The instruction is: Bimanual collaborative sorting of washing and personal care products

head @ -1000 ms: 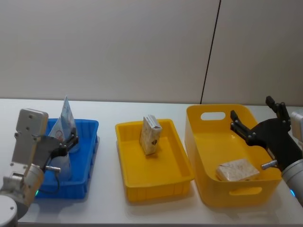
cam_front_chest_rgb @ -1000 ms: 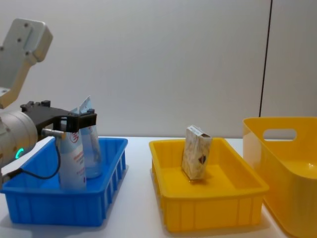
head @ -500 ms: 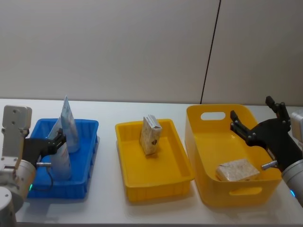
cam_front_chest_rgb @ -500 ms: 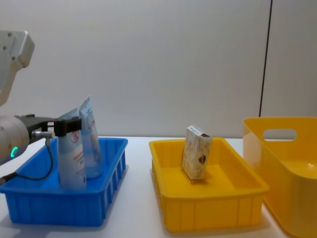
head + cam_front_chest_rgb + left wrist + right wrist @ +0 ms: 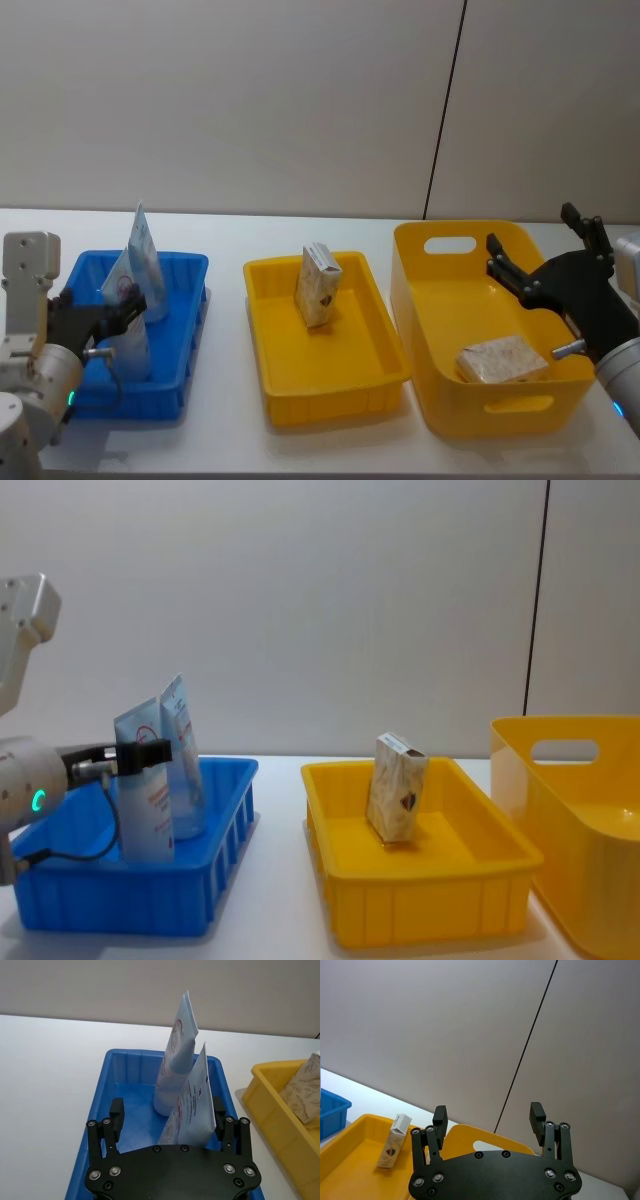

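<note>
Two pale-blue squeeze tubes stand in the blue bin (image 5: 185,345): a taller one (image 5: 143,262) behind and a nearer one (image 5: 130,345). My left gripper (image 5: 122,315) is open at the bin's near left, its fingers (image 5: 116,1110) wide on either side of the nearer tube (image 5: 192,1105) without pressing it. One beige carton (image 5: 318,285) stands upright in the shallow yellow tray (image 5: 340,400). Another carton (image 5: 503,360) lies flat in the deep yellow bin (image 5: 430,290). Over that bin's right side my right gripper (image 5: 545,250) hangs open and empty.
The three containers sit in a row on the white table (image 5: 225,440), blue at the left, shallow yellow in the middle, deep yellow at the right. A grey wall with a dark vertical seam (image 5: 445,110) stands behind. Bare table lies in front of the containers.
My left gripper has drawn back and down toward the near left, its open fingers still astride the nearer tube, and the nearer tube now stands more upright in the blue bin. The right arm has not moved.
</note>
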Controlling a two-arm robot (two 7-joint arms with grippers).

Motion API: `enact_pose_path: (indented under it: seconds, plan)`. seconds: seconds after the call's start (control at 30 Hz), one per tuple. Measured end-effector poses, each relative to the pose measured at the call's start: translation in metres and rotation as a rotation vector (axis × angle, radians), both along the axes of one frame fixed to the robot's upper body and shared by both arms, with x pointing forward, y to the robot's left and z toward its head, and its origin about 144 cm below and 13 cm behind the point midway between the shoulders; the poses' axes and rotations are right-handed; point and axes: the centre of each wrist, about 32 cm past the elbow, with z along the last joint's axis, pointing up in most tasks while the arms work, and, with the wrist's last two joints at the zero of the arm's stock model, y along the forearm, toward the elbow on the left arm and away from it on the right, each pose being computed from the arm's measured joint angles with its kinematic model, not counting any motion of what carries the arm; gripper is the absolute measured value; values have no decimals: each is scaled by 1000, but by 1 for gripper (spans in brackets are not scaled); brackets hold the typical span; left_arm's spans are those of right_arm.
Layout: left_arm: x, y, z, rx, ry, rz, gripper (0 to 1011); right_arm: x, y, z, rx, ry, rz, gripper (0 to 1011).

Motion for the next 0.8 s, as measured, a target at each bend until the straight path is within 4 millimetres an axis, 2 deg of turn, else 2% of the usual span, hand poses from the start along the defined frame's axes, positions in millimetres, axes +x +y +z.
enact_pose_path:
  seconds: [0.07,0.1,0.2,0.33,0.43,0.57,0.6,0.8]
  plan:
    - [1,-1,-1,-11,6,-5,996,0,0,0,0,0,0,1002]
    - [2,-2,-2,-19,11,-7,955,0,0,0,0,0,0,1002]
    - [4,-3,-4,-32,18,-13,917,0,0,0,0,0,0,1002]
    - [7,-6,-6,-51,25,-20,782,0,0,0,0,0,0,1002]
    - [8,-8,-7,-57,25,-22,730,0,0,0,0,0,0,1002]
    - [10,-10,-9,-64,24,-22,564,0,0,0,0,0,0,1002]
    - [10,-11,-9,-63,23,-21,564,0,0,0,0,0,0,1002]
    - [11,-12,-10,-52,15,-12,356,0,0,0,0,0,0,1002]
